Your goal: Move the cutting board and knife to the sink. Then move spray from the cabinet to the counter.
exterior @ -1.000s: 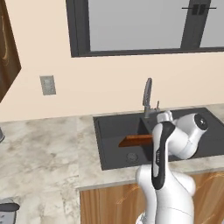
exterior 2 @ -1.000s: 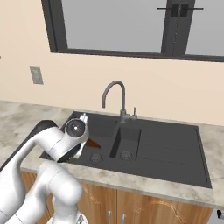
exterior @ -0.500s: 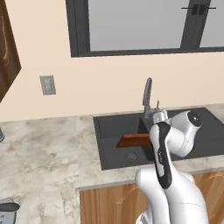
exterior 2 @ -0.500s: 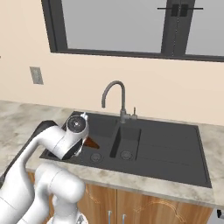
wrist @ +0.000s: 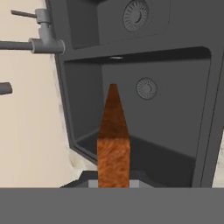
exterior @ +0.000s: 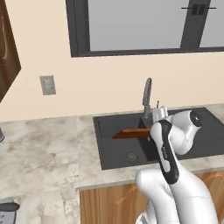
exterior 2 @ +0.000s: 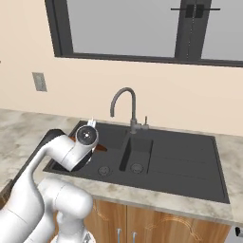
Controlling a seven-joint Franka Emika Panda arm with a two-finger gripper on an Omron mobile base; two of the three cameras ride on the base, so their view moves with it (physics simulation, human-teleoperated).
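End effector (wrist: 113, 181) closed tight on one end of the cutting board (wrist: 113, 140), holding it edge-on above the deep basin of the sink (wrist: 175, 131). Board (exterior: 131, 133) reaching out level over the basin, beside the faucet (exterior: 147, 94). Marbled bench (exterior: 43, 148) around the sink.

The reddish-brown wooden board (exterior: 130, 133) hangs edge-on and roughly level over the dark grey sink (exterior: 111, 151), one end pinched at the gripper (wrist: 113, 181), beside the faucet.

Cutting board (exterior: 130, 133) over sink (exterior: 109, 148), before faucet (exterior: 147, 94)
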